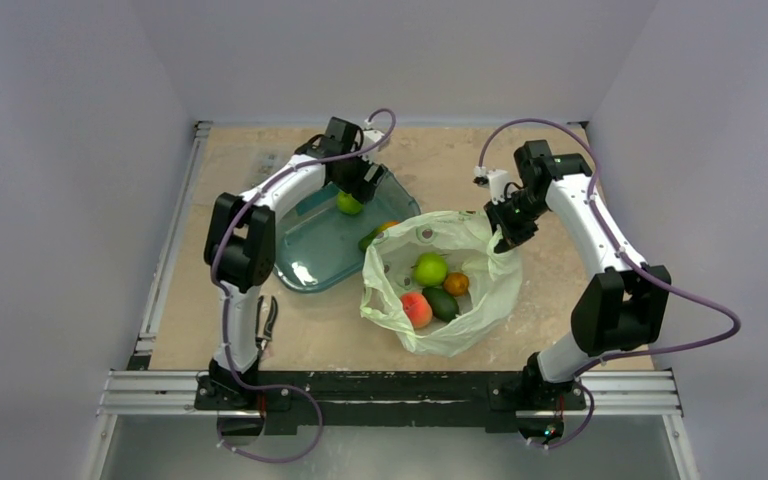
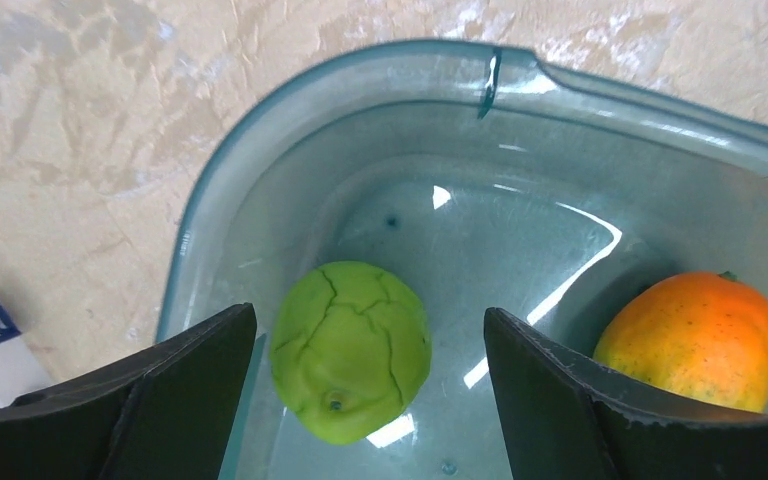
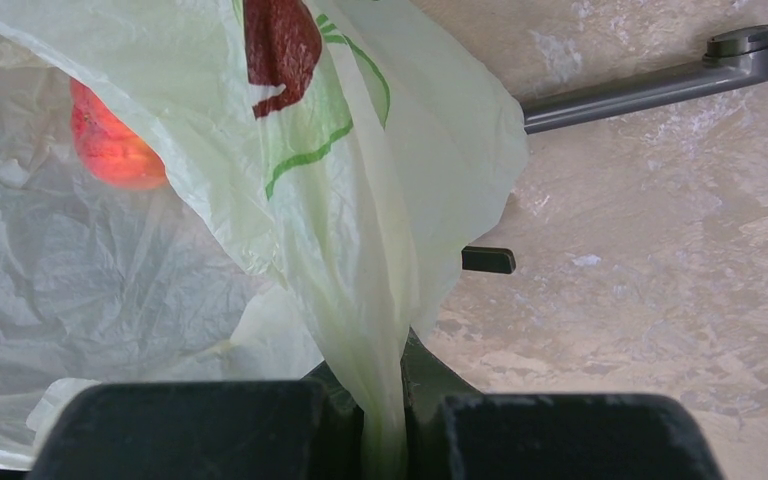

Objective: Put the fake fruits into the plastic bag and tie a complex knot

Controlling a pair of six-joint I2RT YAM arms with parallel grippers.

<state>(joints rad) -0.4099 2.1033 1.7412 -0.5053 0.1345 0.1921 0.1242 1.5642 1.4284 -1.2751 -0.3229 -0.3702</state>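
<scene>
The pale green plastic bag [image 1: 480,290] lies open mid-table. In it are a green apple [image 1: 430,268], an orange-red peach [image 1: 416,309], a dark avocado [image 1: 441,303] and a small orange fruit [image 1: 456,283]. My right gripper [image 1: 507,232] is shut on the bag's far right rim [image 3: 385,330], the plastic bunched between its jaws; the peach [image 3: 110,140] shows through the plastic. My left gripper [image 1: 353,193] is open inside the teal tub [image 1: 310,255], its jaws either side of a cracked green apple [image 2: 350,350], not touching it. A green-orange mango [image 2: 695,340] lies to the right in the tub.
The tub's rim [image 2: 260,130] curves round the left gripper. A grey metal bar [image 3: 650,85] lies on the beige table beyond the bag. A small black tool [image 1: 268,322] lies by the left arm's base. Grey walls enclose the table.
</scene>
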